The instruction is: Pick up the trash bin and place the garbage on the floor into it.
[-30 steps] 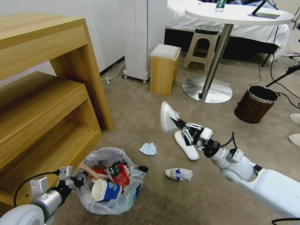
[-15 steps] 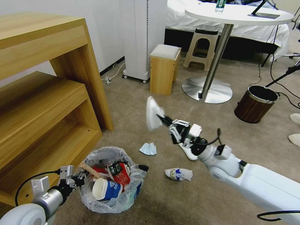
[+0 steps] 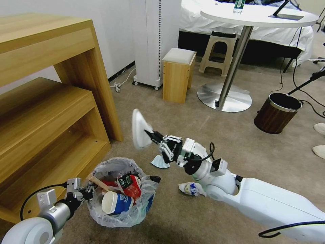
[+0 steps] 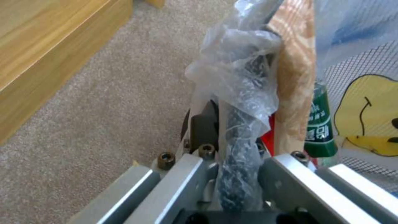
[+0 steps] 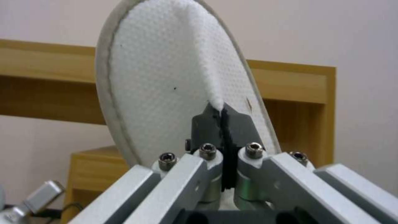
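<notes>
The trash bin, light mesh with a crinkly clear liner, stands on the beige floor at the lower left. It holds a blue-white paper cup, red wrappers and a long tan wrapper. My left gripper is shut on its rim, pinching plastic and edge. My right gripper is shut on a white slipper, held upright in the air above and just behind the bin; the pads bite its upper fabric. A light-blue mask and a crumpled blue-white wrapper lie on the carpet.
A stepped wooden shelf unit runs along the left, close beside the bin. Farther back stand a small wooden stool, a white appliance, a round table's metal base and a wood-brown metal-rimmed bin.
My right gripper has carried the slipper leftward, from over the middle of the carpet to just behind the bin. The left gripper and the bin have barely moved.
</notes>
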Robot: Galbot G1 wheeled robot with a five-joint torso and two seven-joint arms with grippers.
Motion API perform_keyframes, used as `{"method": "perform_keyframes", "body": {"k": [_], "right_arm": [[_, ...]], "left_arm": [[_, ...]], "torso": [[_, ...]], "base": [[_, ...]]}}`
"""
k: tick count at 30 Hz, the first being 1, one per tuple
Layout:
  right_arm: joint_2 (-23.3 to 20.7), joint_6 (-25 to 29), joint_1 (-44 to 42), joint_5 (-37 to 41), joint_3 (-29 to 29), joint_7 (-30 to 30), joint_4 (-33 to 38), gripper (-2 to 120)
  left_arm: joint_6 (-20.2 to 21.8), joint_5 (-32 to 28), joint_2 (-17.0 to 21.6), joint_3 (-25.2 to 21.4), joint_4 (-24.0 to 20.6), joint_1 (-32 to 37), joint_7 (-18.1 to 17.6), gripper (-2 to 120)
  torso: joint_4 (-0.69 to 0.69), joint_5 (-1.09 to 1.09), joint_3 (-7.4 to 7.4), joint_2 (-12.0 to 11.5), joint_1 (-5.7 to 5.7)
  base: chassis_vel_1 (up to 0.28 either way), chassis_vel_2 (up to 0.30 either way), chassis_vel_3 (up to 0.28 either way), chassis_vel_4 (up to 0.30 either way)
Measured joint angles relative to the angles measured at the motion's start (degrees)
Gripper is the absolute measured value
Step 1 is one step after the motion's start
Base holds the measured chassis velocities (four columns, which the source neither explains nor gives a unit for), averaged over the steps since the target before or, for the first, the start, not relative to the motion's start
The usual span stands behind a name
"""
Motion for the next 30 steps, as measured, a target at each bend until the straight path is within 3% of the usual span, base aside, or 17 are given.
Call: {"method": "perform_keyframes", "body": {"k": [17, 30], "right_arm": [[6.4, -0.7, 8.7, 4.2, -8.3, 1.9, -0.4, 0], [9.1, -1.0, 10.1, 4.7, -12.8, 3.0, -0.8, 0]], "left_arm": [[-0.1, -1.1, 0.6, 0.1, 2.1, -2.0, -0.1, 0], [-0.2, -2.4, 1.3, 0.1, 3.8, -3.6, -0.4, 0]], "torso": [[0.00, -0.01, 0.00, 0.0, 0.00], [0.00, 0.00, 0.00, 0.0, 0.00]], "base": [[0.000, 0.000, 0.000, 0.000], [0.000, 0.000, 0.000, 0.000]]}}
